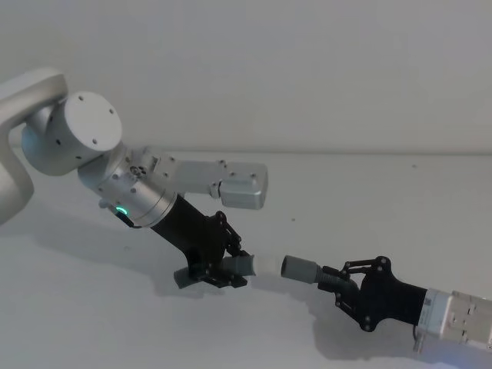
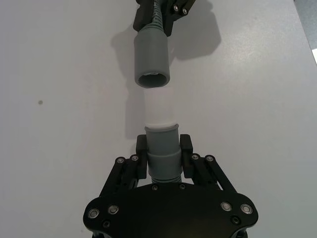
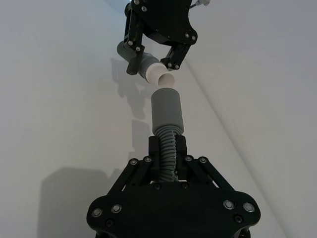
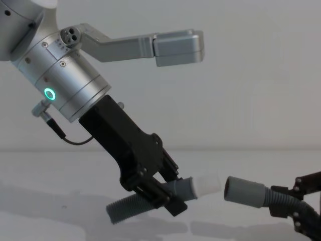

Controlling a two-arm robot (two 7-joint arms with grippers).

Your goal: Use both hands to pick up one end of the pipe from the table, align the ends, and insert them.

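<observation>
above the plain matte white table [image 1: 369, 192], mid-workspace, both pipe pieces are lifted and facing each other. my left black two-finger gripper [image 1: 224, 269], on the silver wrist with the green ring, is clenched on the dark-grey ribbed hose piece with the narrow white spigot tip [image 2: 159, 110], pads on the smooth grey cuff [image 2: 162, 148] just behind the tip. my right black two-finger gripper [image 1: 338, 279] is clamped on the ribbed part of the other hose piece, right behind its wider grey socket cuff [image 3: 166, 109].

tip and socket mouth are close but apart, not engaged. in the left wrist view the bore looks nearly coaxial with the spigot; in the right wrist view the spigot seems angled a bit off the socket axis, though foreshortening makes that hard to call.

for the insert: square up the left wrist angle first, then close the gap along the socket axis slowly. hold the right side steady, push with one arm only. hose is ribbed and bendy, so expect the socket to deflect if i come in off-axis.
</observation>
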